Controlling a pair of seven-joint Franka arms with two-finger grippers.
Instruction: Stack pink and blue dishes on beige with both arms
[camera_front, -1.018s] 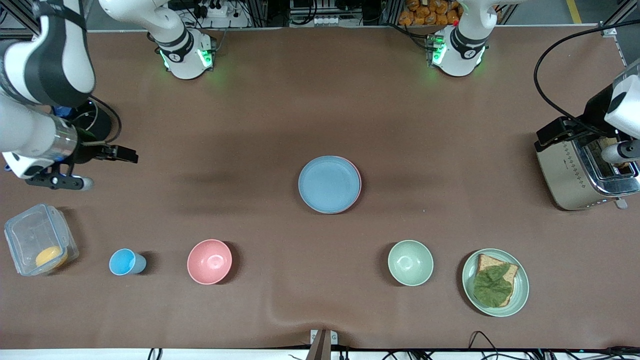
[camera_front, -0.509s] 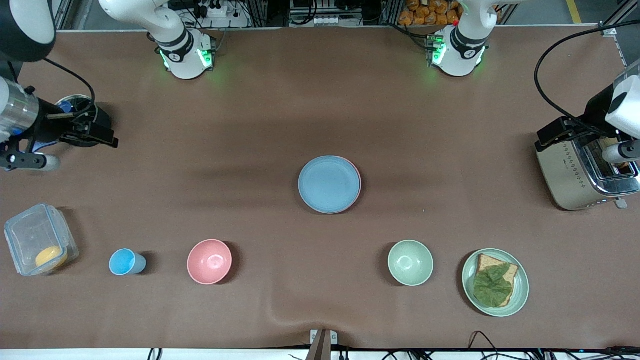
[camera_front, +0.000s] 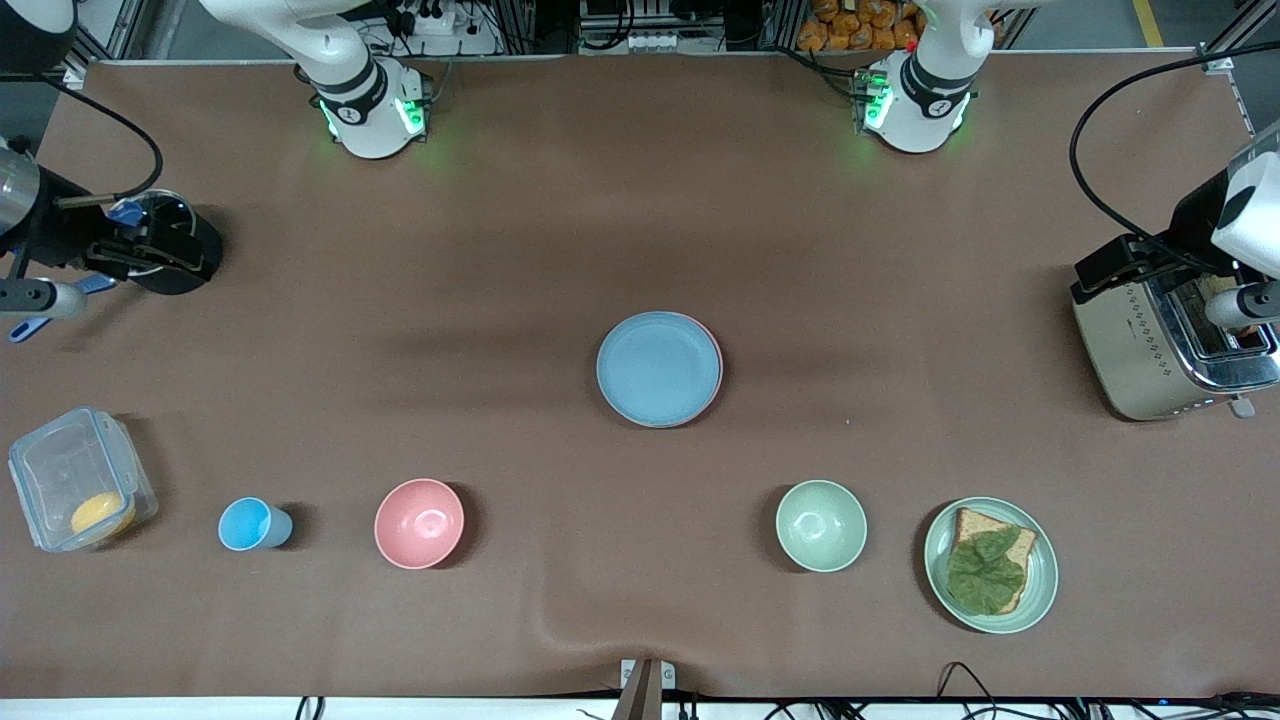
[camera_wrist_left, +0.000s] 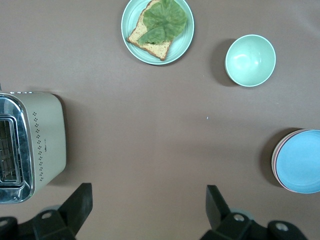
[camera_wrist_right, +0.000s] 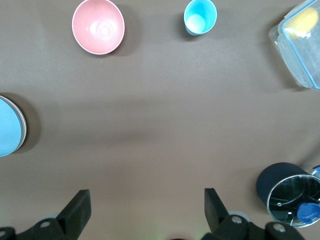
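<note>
The light blue plate (camera_front: 658, 368) lies on top of a stack in the middle of the table, with the pale pink plate's rim (camera_front: 715, 350) peeking out under it. The same blue plate (camera_wrist_left: 301, 161) shows in both wrist views (camera_wrist_right: 7, 126). No beige plate shows; anything under the stack is hidden. My right gripper (camera_front: 175, 258) hangs open and empty over a dark saucepan at the right arm's end of the table (camera_wrist_right: 146, 202). My left gripper (camera_front: 1105, 265) hangs open and empty over the toaster's edge (camera_wrist_left: 148, 202).
A steel toaster (camera_front: 1150, 345) stands at the left arm's end. Nearer the front camera sit a mint plate (camera_front: 1046, 580) with bread and a leaf, a green bowl (camera_front: 821, 525), a pink bowl (camera_front: 419, 523), a blue cup (camera_front: 250, 524) and a clear box (camera_front: 70, 480).
My right arm has drawn back toward its end of the table, its gripper now over the dark saucepan. The left arm and the plates have not moved.
</note>
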